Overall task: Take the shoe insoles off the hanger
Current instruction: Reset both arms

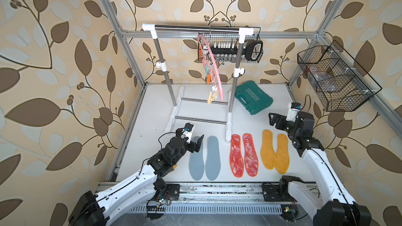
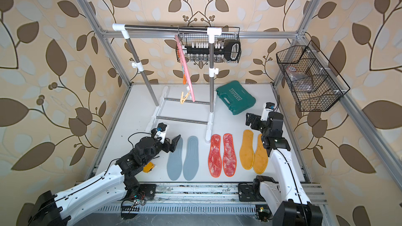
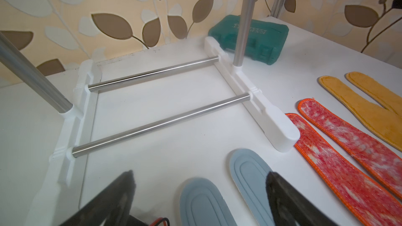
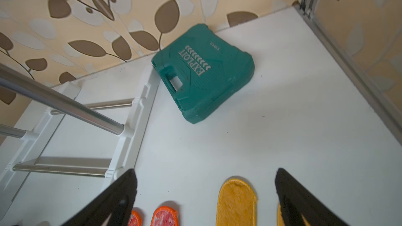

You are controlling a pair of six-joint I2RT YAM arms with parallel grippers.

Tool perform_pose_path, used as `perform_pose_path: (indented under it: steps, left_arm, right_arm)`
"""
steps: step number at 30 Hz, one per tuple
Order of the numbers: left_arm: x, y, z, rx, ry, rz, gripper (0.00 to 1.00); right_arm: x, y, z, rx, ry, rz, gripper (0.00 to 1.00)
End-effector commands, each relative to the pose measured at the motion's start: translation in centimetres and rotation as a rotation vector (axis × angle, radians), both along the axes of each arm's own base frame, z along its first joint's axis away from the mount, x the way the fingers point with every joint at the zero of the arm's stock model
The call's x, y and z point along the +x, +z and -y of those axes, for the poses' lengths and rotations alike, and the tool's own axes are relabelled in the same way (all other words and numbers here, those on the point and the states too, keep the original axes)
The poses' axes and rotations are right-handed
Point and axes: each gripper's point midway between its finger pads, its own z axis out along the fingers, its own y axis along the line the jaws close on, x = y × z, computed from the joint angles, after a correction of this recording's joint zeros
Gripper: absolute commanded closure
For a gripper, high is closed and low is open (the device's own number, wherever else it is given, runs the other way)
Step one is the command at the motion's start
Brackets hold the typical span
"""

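Note:
All the shoe insoles lie flat on the white table in pairs: a blue-grey pair, a red mesh pair and a yellow pair. The pink hanger hangs from the rack's top bar, and its clips hold nothing. My left gripper is open just over the toe of a blue-grey insole. My right gripper is open above the toe end of a yellow insole. Neither holds anything.
The steel-and-white garment rack stands mid-table, its base rails just beyond the insoles. A green tool case lies at the back right. Wire baskets hang behind the rack and on the right wall. A yellow tape measure sits under my left arm.

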Motion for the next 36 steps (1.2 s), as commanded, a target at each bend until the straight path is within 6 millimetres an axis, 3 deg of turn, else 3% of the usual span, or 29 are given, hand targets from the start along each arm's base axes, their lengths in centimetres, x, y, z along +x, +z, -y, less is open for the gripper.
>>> perform_pose_path:
  steps: [1, 5, 10, 14, 17, 21, 25, 28, 31, 36]
  left_arm:
    - [0.4, -0.4, 0.5, 0.015, -0.004, -0.008, 0.01]
    - [0.7, -0.8, 0.9, 0.039, -0.010, -0.027, 0.01]
    - [1.0, -1.2, 0.6, 0.051, 0.012, -0.029, 0.01]
    - [0.7, -1.0, 1.0, 0.065, -0.021, -0.029, 0.01]
    - [0.3, -0.6, 1.5, 0.064, -0.065, -0.016, 0.01]
    - [0.1, 0.2, 1.1, 0.086, -0.071, 0.009, 0.01]
    - [1.6, 1.2, -1.6, 0.129, 0.103, 0.049, 0.01]
    - [2.6, 1.7, -3.5, 0.181, 0.219, 0.072, 0.01]
    - [3.5, 2.0, -4.8, 0.237, 0.290, 0.088, 0.01]
    - [6.0, 1.7, -8.4, 0.254, 0.432, 0.068, 0.01]
  right_arm:
    - [-0.1, 1.3, 0.1, -0.128, 0.008, 0.155, 0.03]
    - [-0.9, -0.6, -0.4, -0.227, 0.031, 0.182, 0.03]
    - [-1.0, -3.9, 0.7, -0.306, -0.063, 0.125, 0.03]
    - [-0.6, -5.4, 1.0, -0.353, -0.114, 0.146, 0.03]
    - [0.3, -6.9, 0.7, -0.342, -0.098, 0.136, 0.02]
    - [2.2, -6.8, -0.3, -0.351, -0.058, 0.173, 0.02]
    - [4.4, -7.5, -0.9, -0.328, -0.034, 0.164, 0.02]
    - [5.7, -9.1, -1.3, -0.334, -0.006, 0.100, 0.02]
    - [6.2, -10.5, -1.5, -0.337, 0.005, 0.092, 0.02]
    - [6.2, -10.6, -1.4, -0.335, 0.005, 0.078, 0.03]
